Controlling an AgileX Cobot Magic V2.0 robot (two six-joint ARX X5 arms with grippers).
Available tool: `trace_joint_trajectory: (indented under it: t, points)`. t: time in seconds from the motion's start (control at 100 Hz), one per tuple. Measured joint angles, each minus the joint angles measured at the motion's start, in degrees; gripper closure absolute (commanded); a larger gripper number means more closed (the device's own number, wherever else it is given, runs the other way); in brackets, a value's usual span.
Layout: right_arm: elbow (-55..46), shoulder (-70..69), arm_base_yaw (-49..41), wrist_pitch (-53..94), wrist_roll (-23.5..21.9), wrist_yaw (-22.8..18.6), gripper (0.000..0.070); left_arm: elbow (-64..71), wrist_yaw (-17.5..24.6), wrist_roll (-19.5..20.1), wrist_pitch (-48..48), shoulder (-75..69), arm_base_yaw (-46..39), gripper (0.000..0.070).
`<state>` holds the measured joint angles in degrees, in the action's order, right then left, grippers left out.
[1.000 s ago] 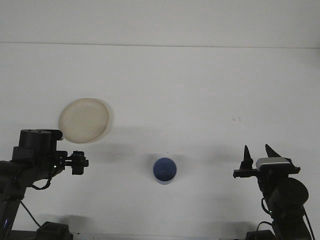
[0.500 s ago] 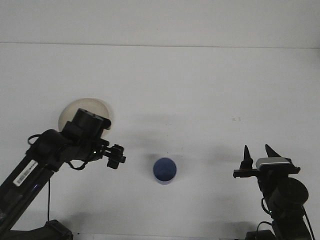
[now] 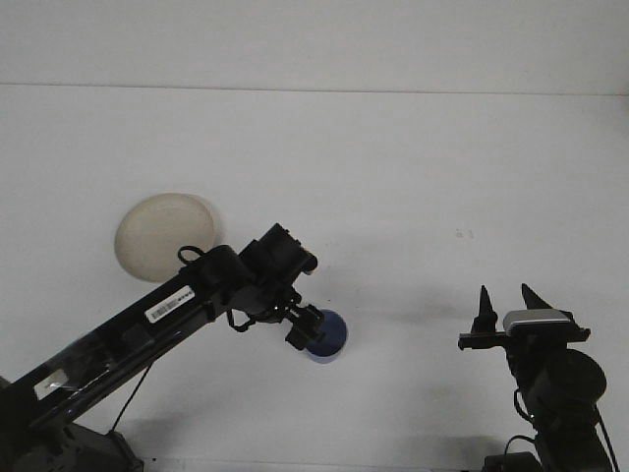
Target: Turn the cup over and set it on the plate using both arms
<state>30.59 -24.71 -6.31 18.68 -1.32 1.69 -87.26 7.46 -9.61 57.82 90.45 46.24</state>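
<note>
- Front view: a blue cup (image 3: pixel 325 336) sits on a white table (image 3: pixel 393 177), low in the frame and a little right of centre, its round blue face turned up toward the camera.
- The left arm (image 3: pixel 167 310) stretches on a slant from the lower left corner toward the middle of the table, a white label visible along its black link.
- The left gripper (image 3: pixel 307 329) is at the cup's left edge, its dark tip overlapping the rim in this view. Whether it touches the cup cannot be told, and how far its fingers are spread cannot be told either, since the tip reads as one dark block against the blue.
- A cream-coloured plate (image 3: pixel 157 236) lies flat on the table at the left, up and to the left of the cup and well apart from it. The arm's wrist passes just beside the plate's lower right rim; the plate itself carries nothing.
- The right gripper (image 3: pixel 507 310) stands at the lower right, well apart from the cup, its two black fingers (image 3: pixel 484 307) pointing up the frame with a clear gap between them and nothing held in that gap.
- Behind those fingers sits the right arm's grey-topped wrist block (image 3: pixel 536 322), with the round black joint below it near the bottom edge.
- A small faint mark (image 3: pixel 464 234) shows on the table surface above the right gripper.
- The table's far edge runs as a thin line across the top of the frame, with a pale wall (image 3: pixel 314 39) behind it.
</note>
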Motion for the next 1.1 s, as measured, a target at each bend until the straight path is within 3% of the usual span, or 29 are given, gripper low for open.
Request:
trace_joint_trajectory:
  t: [0.62, 0.72, 0.9, 1.1]
  points:
    - [0.0, -0.02, 0.0, 0.13, 0.0, 0.0, 0.0266, 0.0, -0.26, 0.68, -3.04, 11.76, 1.31, 0.0292]
    - [0.0, -0.02, 0.0, 0.17, 0.0, 0.0, 0.0266, 0.0, -0.92, 0.96, -3.65, 12.59, 1.31, 0.0396]
    - [0.0, 0.0, 0.0, 0.24, 0.0, 0.0, 0.0266, 0.0, -1.11, 2.27, -4.04, 12.68, 1.31, 0.07]
    - [0.0, 0.0, 0.0, 0.24, 0.0, 0.0, 0.0266, 0.0, -1.42, 3.28, -4.35, 12.68, 1.31, 0.0692]
